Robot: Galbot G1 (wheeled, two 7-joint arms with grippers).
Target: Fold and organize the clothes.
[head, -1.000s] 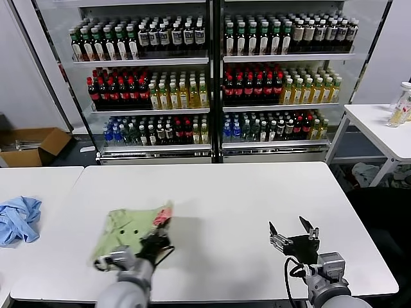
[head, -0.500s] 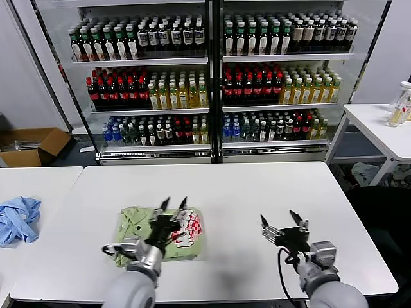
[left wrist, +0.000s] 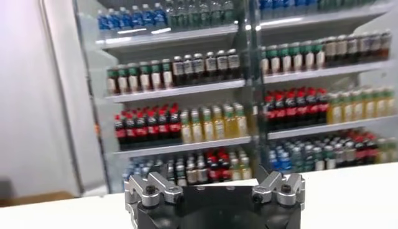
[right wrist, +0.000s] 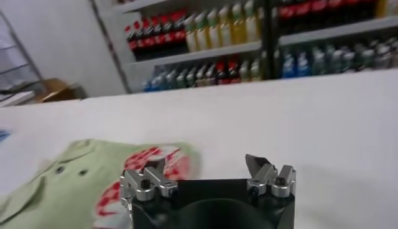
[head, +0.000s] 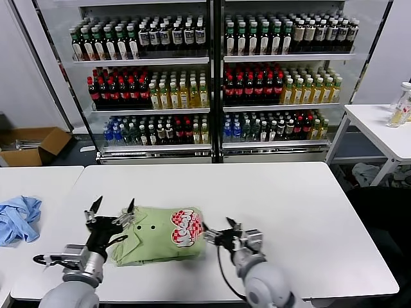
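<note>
Light green shirt, folded into a compact bundle with its red-and-white patch facing up, lying on the white surface near its front edge. Left claw, jaws spread wide and holding nothing, raised just beside the shirt's left edge. Right claw, jaws likewise wide and empty, low over the surface just beside the shirt's right edge. Light blue cloth crumpled on the neighbouring surface to the left, well apart.

White table, folded lt green shirt flat near front edge, 1 blue cloth on adj table
</note>
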